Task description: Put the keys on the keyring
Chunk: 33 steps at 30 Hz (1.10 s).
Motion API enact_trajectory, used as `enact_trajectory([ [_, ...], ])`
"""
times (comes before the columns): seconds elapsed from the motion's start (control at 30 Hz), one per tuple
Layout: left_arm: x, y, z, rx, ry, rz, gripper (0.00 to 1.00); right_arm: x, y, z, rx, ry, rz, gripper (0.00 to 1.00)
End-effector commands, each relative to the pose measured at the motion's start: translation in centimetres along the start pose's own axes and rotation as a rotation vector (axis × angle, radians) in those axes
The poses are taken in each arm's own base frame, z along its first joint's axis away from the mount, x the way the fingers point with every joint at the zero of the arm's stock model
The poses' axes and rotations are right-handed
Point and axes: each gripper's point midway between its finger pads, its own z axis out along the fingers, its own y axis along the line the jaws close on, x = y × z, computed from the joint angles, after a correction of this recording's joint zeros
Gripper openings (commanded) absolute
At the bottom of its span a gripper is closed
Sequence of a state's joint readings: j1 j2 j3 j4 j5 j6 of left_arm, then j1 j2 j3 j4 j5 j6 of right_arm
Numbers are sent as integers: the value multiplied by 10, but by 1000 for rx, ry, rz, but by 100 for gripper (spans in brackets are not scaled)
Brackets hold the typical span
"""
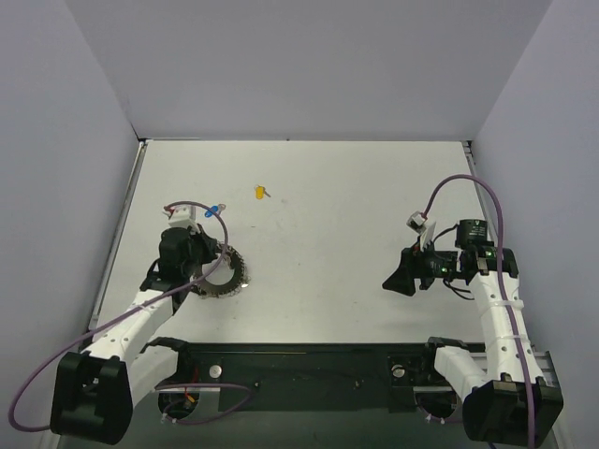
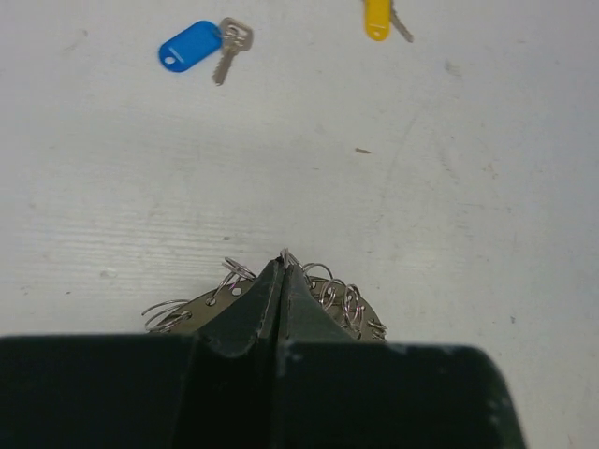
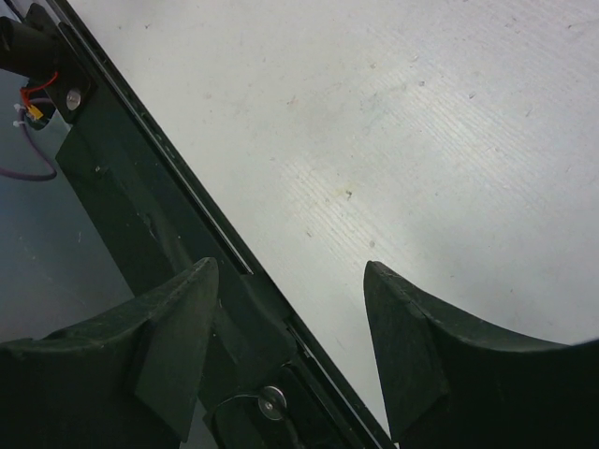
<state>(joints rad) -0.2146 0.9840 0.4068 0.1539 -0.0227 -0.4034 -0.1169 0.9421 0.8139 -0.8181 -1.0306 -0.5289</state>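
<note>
The left gripper (image 2: 284,267) is seen closest, its jaws pressed together with no gap. Whether a thin loop is pinched between them cannot be told. The keyring (image 2: 332,295), a round metal plate edged with many small wire loops, is found right at the fingertips and is partly hidden beneath them. Two keys are laid flat on the white table (image 3: 421,140) well beyond the keyring, apart from it and from each other: a blue-headed key (image 2: 204,47) and a yellow-headed key (image 2: 377,17) farther to the right. The right gripper (image 3: 288,281) is held wide open with nothing between its jaws, over the right front part of the table, far from the keys.
</note>
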Motion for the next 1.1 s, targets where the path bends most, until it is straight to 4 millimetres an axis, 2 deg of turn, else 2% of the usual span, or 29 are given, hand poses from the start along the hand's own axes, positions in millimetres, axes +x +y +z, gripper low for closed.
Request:
enact_trajectory([
  [0.0,-29,25,0,-121,-27,-36,0,2,4,1,-27,-15,-25,59],
  [0.2,-23,49,18,-203,55,-48,0,3,2,1,-15,-16,-32,59],
  [0.4,-39,75,46,-278,101,-63,2,5,-1,1,3,-14,-35,59],
  [0.43,-42,77,48,-299,123,-65,7,5,-2,0,9,-15,-37,59],
  [0.47,-44,78,50,-306,131,-59,25,6,-2,0,9,-15,-31,59],
  [0.5,-55,79,50,-329,125,-53,33,6,-3,0,15,-16,-35,59],
  [0.53,-61,80,49,-344,118,-48,49,6,-5,-1,24,-16,-34,59],
  [0.57,-75,77,45,-348,97,-43,57,7,-6,-1,32,-16,-33,59],
  [0.6,-81,74,42,-340,85,-30,67,6,-9,-2,48,-19,-28,59],
  [0.63,-95,66,34,-315,44,-28,70,5,-10,-3,57,-24,-32,59],
  [0.67,-100,62,30,-294,27,-27,77,6,-14,-5,76,-24,-24,59],
  [0.7,-110,49,19,-240,-19,-29,77,4,-16,-6,90,-31,-24,59],
  [0.8,-120,19,-9,-106,-93,-92,79,-2,-23,-14,147,-46,-4,63],
  [0.9,-117,-17,-41,87,-146,-145,80,-13,-35,-26,234,-57,27,65],
  [0.93,-109,-22,-44,119,-136,-173,80,-21,-42,-35,300,-62,56,66],
  [0.97,-111,-38,-58,200,-141,-160,81,-28,-48,-39,342,-80,64,66],
  [1.03,-107,-49,-73,262,-126,-156,81,-50,-60,-56,476,-158,187,66],
  [1.07,-105,-52,-80,269,-113,-156,82,-58,-73,-70,584,-192,220,67],
])
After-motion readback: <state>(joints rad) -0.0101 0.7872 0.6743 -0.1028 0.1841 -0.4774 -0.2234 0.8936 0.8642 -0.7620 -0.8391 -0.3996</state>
